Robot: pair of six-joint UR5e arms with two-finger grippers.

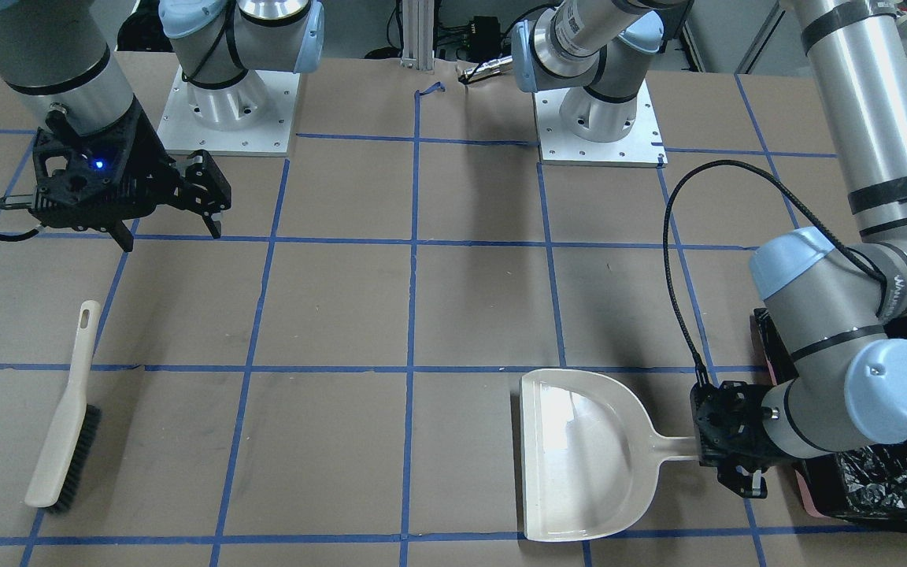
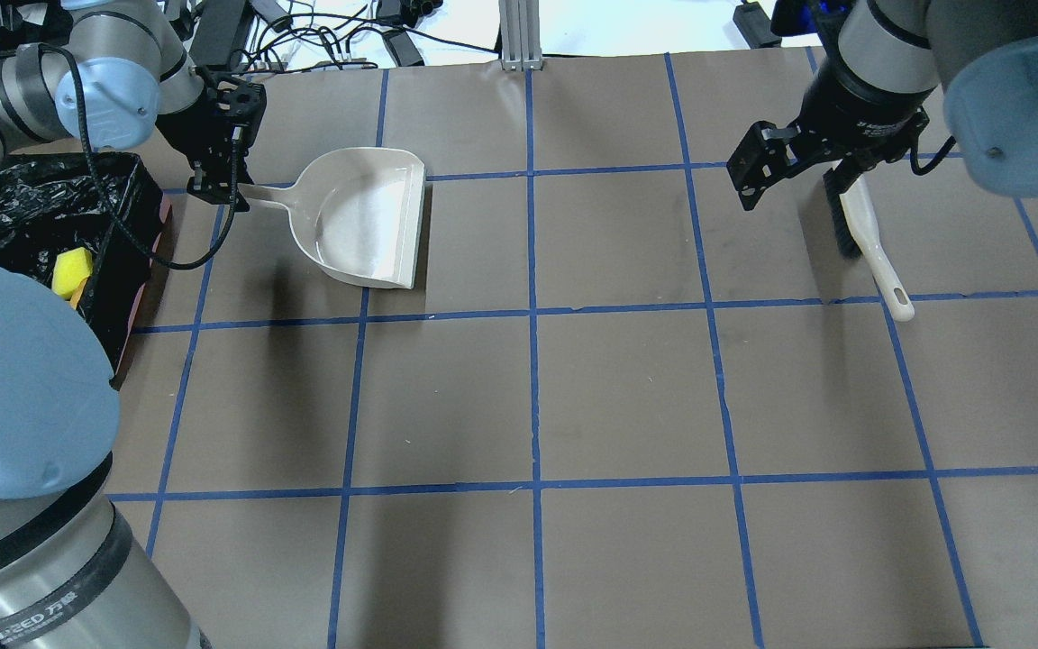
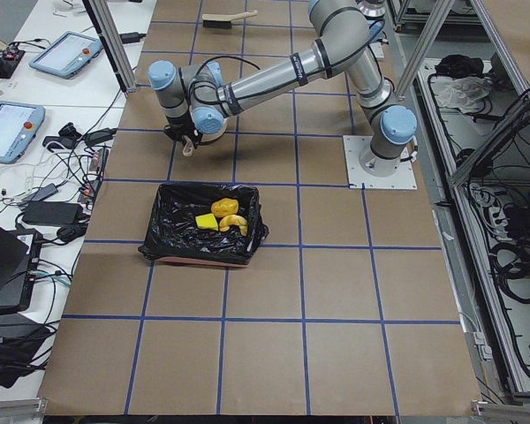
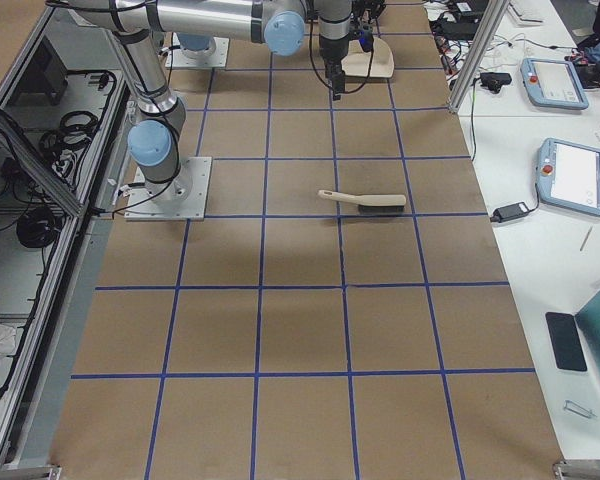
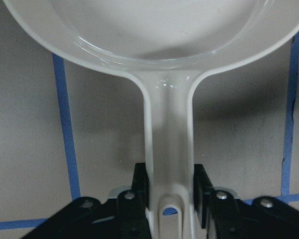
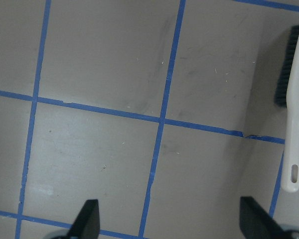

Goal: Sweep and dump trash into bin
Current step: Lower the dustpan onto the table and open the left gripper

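The trash lies inside the bin (image 3: 168,231), a black-lined container: a yellow sponge wedge (image 3: 206,221), a curved golden piece (image 3: 233,224) and a yellow lump (image 3: 224,208). In the overhead view only the sponge (image 2: 71,269) shows. A cream dustpan (image 2: 366,216) is held empty above the table beside the bin (image 2: 23,203). My left gripper (image 5: 169,199) is shut on the dustpan's handle (image 5: 168,139). My right gripper (image 6: 172,219) hangs open above the table with nothing in it, next to the brush (image 6: 296,124).
The brush (image 1: 68,417) lies flat on the brown paper, bristles toward the table's far edge. Blue tape lines grid the table (image 2: 627,397). Both arm bases (image 1: 599,130) stand on white plates at the robot's side.
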